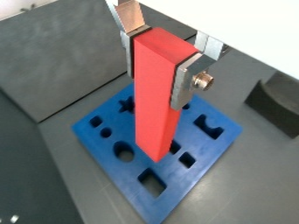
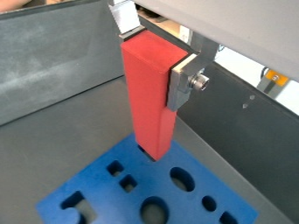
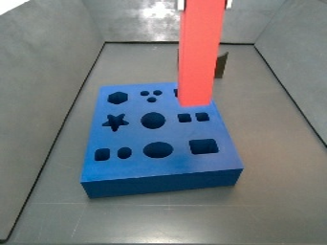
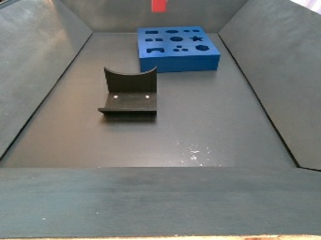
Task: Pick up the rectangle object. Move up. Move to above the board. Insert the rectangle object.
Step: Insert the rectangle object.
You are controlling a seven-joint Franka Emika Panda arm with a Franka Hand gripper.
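Observation:
The rectangle object (image 1: 155,105), a long red block, hangs upright, gripped near its upper end by my gripper (image 1: 156,66). The silver fingers (image 1: 180,83) are shut on its two sides in both wrist views; my gripper (image 2: 155,61) and the block (image 2: 149,105) show the same there. The blue board (image 1: 208,147) with its shaped holes lies below (image 2: 93,188). In a side view the block (image 3: 201,53) hangs over the far right part of the board (image 3: 166,182), the gripper out of frame. In another side view only its lower tip (image 4: 160,5) shows, high above the board (image 4: 182,64).
The dark fixture (image 4: 128,94) stands on the grey floor apart from the board; it also shows in a wrist view (image 1: 274,101) and behind the block (image 3: 224,65). Grey sloped tray walls (image 3: 64,105) enclose the floor on all sides.

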